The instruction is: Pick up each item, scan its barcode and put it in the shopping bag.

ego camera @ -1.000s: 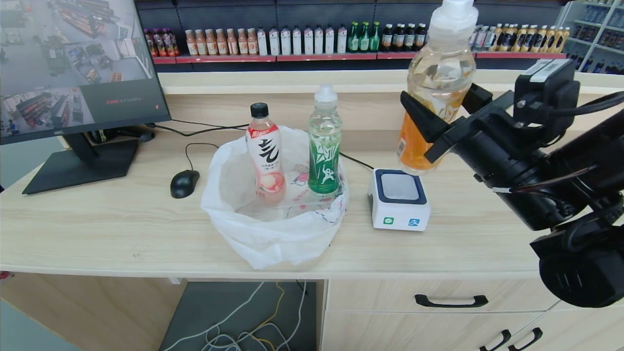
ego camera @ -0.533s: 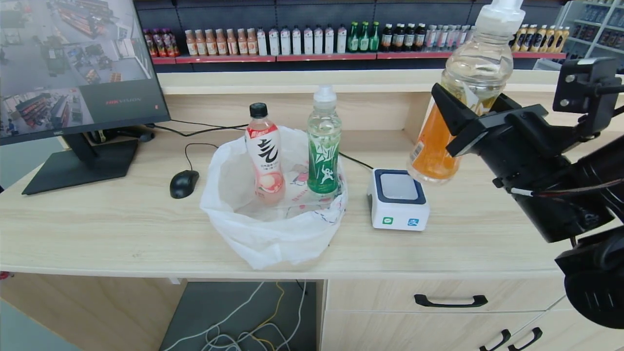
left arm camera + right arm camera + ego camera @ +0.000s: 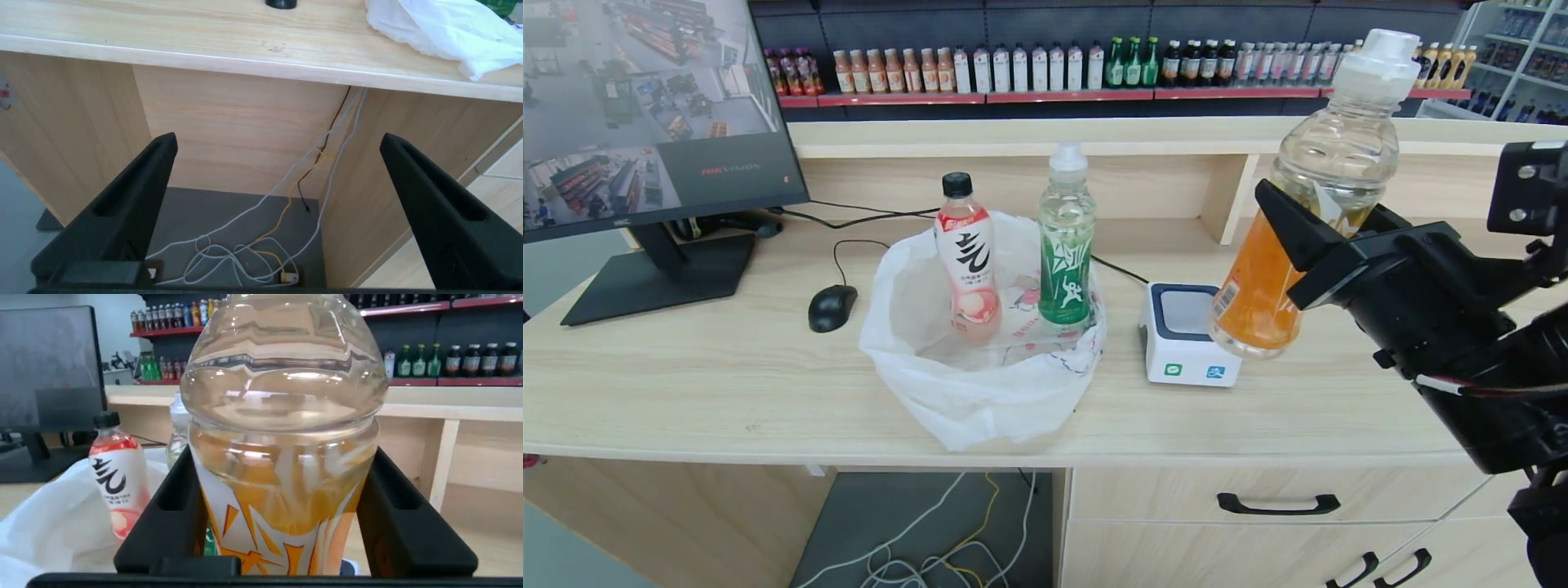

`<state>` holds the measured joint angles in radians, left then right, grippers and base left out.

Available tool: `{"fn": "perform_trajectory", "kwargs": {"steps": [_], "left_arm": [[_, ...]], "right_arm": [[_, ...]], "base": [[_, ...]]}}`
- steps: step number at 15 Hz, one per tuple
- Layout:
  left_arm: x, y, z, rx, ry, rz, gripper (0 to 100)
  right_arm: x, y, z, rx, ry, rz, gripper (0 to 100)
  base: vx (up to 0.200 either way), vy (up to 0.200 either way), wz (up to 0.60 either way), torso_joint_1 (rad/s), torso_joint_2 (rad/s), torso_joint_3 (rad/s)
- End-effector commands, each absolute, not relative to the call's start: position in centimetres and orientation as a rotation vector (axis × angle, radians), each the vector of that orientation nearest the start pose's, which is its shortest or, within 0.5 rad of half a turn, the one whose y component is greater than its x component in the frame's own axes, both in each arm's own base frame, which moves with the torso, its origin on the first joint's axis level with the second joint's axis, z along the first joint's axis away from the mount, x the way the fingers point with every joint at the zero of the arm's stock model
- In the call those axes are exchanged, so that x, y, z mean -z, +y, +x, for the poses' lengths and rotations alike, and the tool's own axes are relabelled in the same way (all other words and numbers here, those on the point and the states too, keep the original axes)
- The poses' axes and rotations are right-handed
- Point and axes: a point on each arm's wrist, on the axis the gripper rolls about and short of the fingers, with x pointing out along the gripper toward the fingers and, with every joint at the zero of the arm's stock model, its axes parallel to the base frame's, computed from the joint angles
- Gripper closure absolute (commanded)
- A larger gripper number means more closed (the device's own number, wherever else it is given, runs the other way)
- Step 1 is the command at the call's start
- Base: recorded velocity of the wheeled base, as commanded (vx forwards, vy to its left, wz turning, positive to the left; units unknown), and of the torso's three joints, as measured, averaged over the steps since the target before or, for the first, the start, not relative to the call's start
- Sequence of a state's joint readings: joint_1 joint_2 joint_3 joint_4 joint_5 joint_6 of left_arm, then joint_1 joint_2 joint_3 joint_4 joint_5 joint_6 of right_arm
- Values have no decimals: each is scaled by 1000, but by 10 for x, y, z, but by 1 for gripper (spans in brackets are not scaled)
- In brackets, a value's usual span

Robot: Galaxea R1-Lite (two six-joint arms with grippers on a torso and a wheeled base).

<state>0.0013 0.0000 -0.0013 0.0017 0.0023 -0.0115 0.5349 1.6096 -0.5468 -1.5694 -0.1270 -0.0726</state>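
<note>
Orange bottle [image 3: 1258, 298] in right gripper [image 3: 1327, 211], now lower, farther right, by scanner [image 3: 1178, 361]

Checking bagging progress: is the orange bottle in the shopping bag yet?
No, the orange bottle is clamped in the right gripper, in the air by the scanner, outside the shopping bag.

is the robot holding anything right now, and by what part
The right gripper holds the orange drink bottle around its middle, one finger on each side. The left gripper is open and empty.
</note>
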Motion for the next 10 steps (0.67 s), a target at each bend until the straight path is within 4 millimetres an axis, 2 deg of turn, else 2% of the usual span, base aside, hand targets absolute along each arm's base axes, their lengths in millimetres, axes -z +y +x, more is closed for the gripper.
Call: {"fn": "perform_trajectory", "kwargs": {"steps": [1,3,6,9,10], "left_arm": [[-76,0,-23,-5,0,-12,0],[-75,0,-23,-5,2,-12,0],[-75,0,-23,-5,2,-8,0],[-75,0,-23,-5,2,-6,0],[-76,0,-23,-5,0,-6,0]], "right_arm": [[-234,127,219,-384,-498,99,100],[-233,130,223,-389,-494,97,100],[-235,137,232,-401,-504,122,100],[-234,138,232,-398,-500,122,100],[-235,138,232,-398,-503,123,100]], "base": [[-200,0,0,2,2,2],[-200,0,0,10,2,-2],[0,0,0,0,0,0],[0,0,0,0,0,0],[0,200,0,22,17,-7]]}}
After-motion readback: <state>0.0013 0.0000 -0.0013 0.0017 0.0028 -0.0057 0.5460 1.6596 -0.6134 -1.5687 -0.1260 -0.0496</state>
